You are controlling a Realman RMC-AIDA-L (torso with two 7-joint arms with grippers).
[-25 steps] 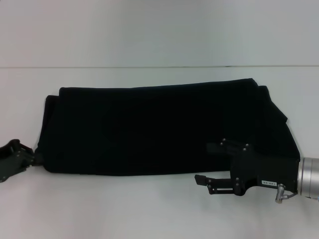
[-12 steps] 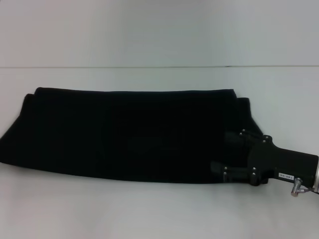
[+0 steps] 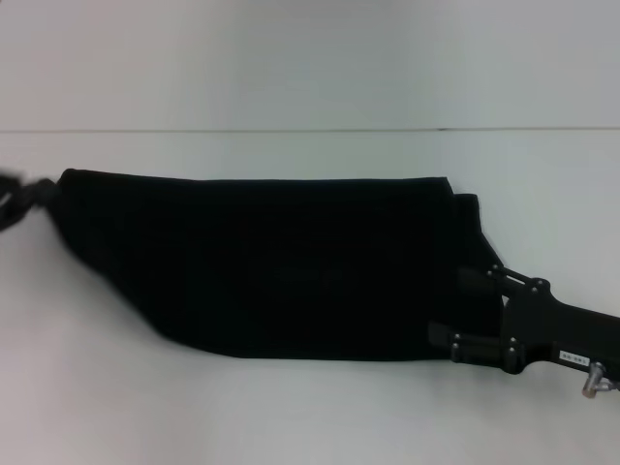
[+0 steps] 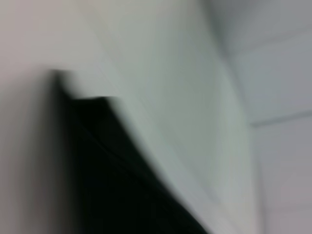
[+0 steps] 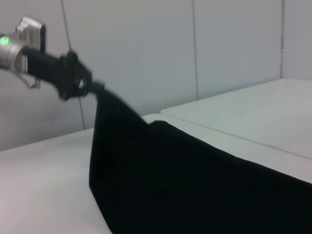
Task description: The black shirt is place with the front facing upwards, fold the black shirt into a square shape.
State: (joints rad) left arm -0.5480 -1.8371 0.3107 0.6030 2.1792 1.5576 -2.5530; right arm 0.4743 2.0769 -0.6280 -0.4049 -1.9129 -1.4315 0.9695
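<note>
The flat white bench (image 3: 291,417) fills the head view, its far edge a thin line running from 9 to 3 o'clock across the upper third, with another white table top behind it.

The large plain black cloth shirt (image 3: 281,266) covers the middle of the bench as a long folded band. Its long axis runs from 9 to 3 o'clock. The far edge is nearly straight; the near edge slants, so the band is narrow at the 9 o'clock end and deep toward 3 o'clock. No lettering or label shows on the cloth. In the right wrist view the shirt (image 5: 195,180) rises from the bench to a raised peak at its far corner. In the left wrist view only a blurred dark corner of the shirt (image 4: 117,180) shows against the pale bench.

The right end effector (image 3: 465,315), black and boxy, sits at the 4 o'clock corner of the shirt. One finger lies over the cloth and the other along its near edge, wide open at that corner.

The left end effector (image 5: 92,87) is at the 9 o'clock end, lifted off the bench, pinching the shirt's raised far corner. In the head view it is only a dark blur (image 3: 19,199) at the frame's edge.
</note>
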